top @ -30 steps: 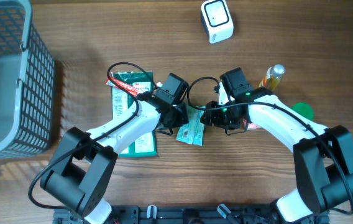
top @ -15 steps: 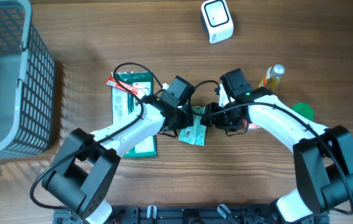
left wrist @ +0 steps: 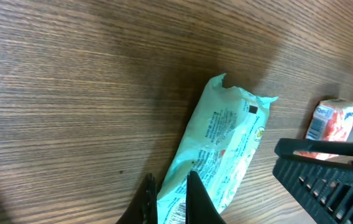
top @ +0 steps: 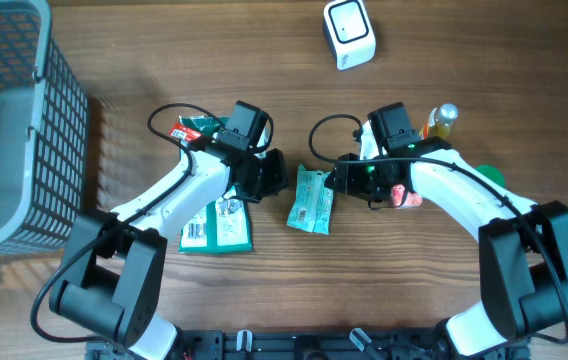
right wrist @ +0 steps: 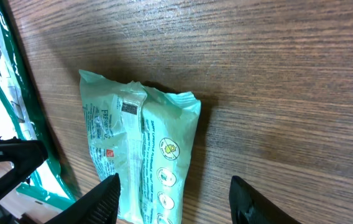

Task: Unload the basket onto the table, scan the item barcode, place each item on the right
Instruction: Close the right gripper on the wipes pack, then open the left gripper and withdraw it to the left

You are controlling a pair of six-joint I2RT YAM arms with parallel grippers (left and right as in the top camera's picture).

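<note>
Overhead: packet point(top: 311, 200) loose on counter point(top: 464, 90), left pincer point(top: 277, 181) clenched empty, right pincer point(top: 333, 181) released, scanner point(top: 349, 33) at twelve o'clock, scan pending.

Shop checkout setup: barcode scanner point(top: 348, 33), mesh basket point(top: 69, 140) and packaged snacks point(top: 311, 200) on table point(top: 164, 50).

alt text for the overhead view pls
A small mint-green packet lies flat on the wooden table between the left gripper, shut, and the right gripper, open; neither holds it. A white scanner sits near the top edge, a grey mesh basket at far left, and a larger green package left of the packet.
</note>
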